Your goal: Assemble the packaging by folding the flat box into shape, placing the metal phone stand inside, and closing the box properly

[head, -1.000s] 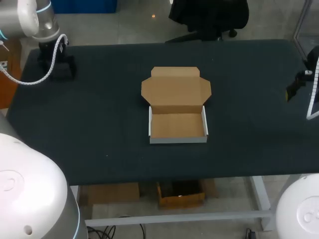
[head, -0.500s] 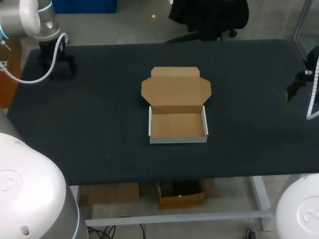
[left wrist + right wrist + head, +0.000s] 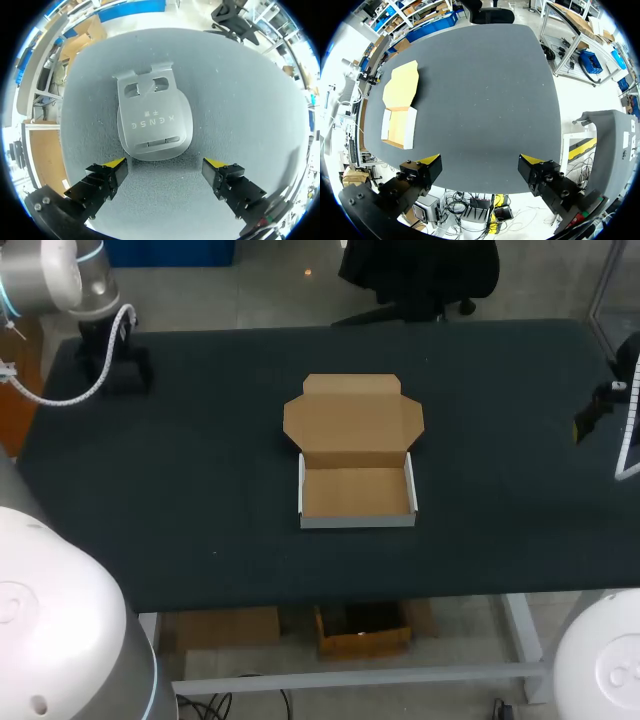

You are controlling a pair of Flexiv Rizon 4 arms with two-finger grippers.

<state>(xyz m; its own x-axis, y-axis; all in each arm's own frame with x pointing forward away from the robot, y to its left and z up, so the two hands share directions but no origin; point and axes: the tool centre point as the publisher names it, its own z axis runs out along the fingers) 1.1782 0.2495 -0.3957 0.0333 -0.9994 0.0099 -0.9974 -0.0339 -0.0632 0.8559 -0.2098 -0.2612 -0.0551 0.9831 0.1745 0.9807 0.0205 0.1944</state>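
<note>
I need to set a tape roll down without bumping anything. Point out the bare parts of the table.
The dark table is bare on both sides of the open brown cardboard box, out to its left and right edges, and along the near edge. Crowded: the far left corner, where the left fingers hang open over the flat grey metal phone stand.

Open box (image 3: pixel 357 494) lies centred on dark table (image 3: pixel 200 500).

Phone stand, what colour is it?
The stand is matte grey, best seen in the left wrist view.
</note>
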